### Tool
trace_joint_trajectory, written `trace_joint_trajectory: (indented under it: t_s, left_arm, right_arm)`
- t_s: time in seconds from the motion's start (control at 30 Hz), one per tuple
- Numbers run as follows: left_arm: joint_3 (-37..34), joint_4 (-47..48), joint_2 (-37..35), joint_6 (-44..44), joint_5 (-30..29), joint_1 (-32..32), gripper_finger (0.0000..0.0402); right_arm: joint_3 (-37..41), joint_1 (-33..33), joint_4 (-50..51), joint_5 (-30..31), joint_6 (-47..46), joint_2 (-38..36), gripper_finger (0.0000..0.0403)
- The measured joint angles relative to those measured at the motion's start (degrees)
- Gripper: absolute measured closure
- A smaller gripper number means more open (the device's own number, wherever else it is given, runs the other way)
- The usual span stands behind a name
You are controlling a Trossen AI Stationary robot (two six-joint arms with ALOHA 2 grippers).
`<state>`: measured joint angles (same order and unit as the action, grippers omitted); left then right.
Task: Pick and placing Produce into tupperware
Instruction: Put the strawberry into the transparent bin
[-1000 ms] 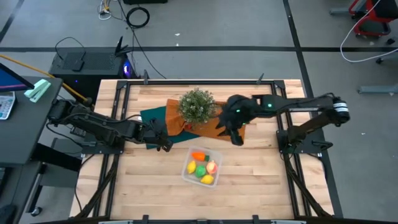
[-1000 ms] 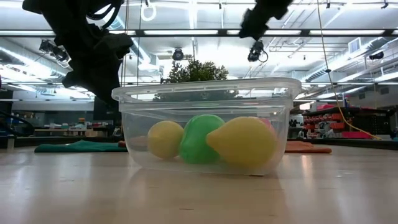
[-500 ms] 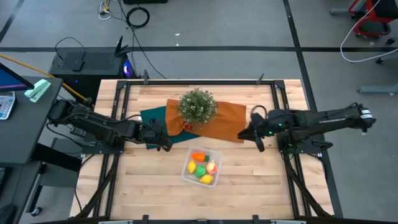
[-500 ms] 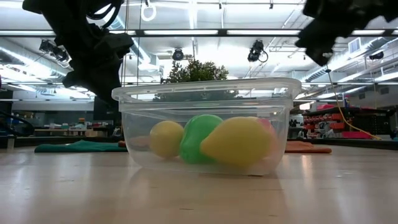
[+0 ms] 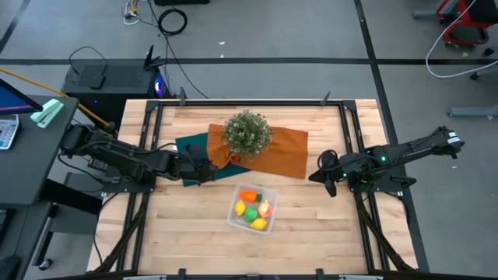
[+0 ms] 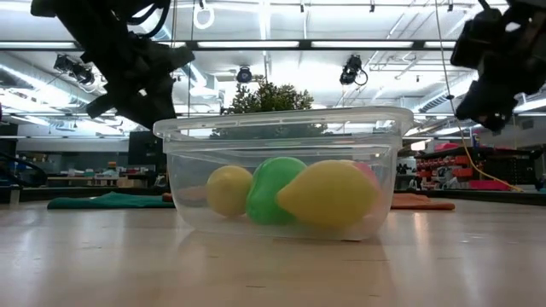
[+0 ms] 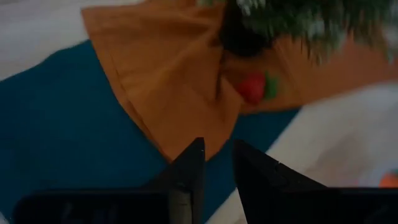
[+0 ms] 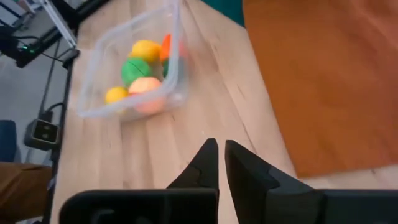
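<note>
Not yet finished: five produce pieces lie inside the tupperware, centre-bottom of the high view.
Both arms hang empty, left end effector and right end effector well apart; next, fetch the red piece that sits by the plant.

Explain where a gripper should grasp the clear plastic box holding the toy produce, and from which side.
Probably at the rim of the clear plastic box, from straight above, one finger inside the wall and one outside. The low view shows a protruding lip around the open top, while the walls are smooth. A corner away from the yellow lemon-like piece looks safest.
</note>
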<state>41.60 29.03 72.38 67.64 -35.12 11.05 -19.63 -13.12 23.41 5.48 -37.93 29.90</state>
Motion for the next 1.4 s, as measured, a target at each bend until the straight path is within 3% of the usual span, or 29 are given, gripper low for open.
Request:
trace_joint_trajectory:
  t_s: [0.23, 0.4, 0.53, 0.63, 0.8, 1.0, 1.4]
  left_arm:
    - [0.0, -8.65, 5.37, 8.2, -3.45, 0.0, 0.0319]
    - [0.0, -18.23, 12.37, 8.28, -2.28, -0.17, 0.0321]
    - [0.0, -22.8, 15.0, 11.08, 2.1, -1.59, 0.032]
    - [0.0, -26.94, 15.54, 10.9, 5.96, -3.17, 0.032]
    - [0.0, -33.75, 15.49, 4.49, 5.9, -4.89, 0.0313]
    - [0.0, -33.73, 15.72, 3.69, 5.69, -5.51, 0.0279]
    - [0.04, -34.94, 19.02, 8.18, 8.27, -5.44, 0.0165]
  right_arm:
    - [1.48, -2.64, -0.25, 3.45, -3.04, 0.03, 0.0402]
    - [1.48, -2.93, -0.32, 4.28, -4.34, 0.06, 0.0402]
    - [1.48, -2.93, -0.34, 4.28, -4.62, 0.06, 0.0402]
    - [1.48, -2.93, -0.37, 4.28, -4.94, 0.08, 0.0403]
    - [1.48, -2.93, -0.44, 4.26, -4.97, 0.08, 0.0403]
    - [1.48, -2.93, -0.58, 4.24, -4.99, 0.08, 0.0403]
    - [1.45, -2.93, -0.84, 4.22, -4.92, 0.1, 0.0402]
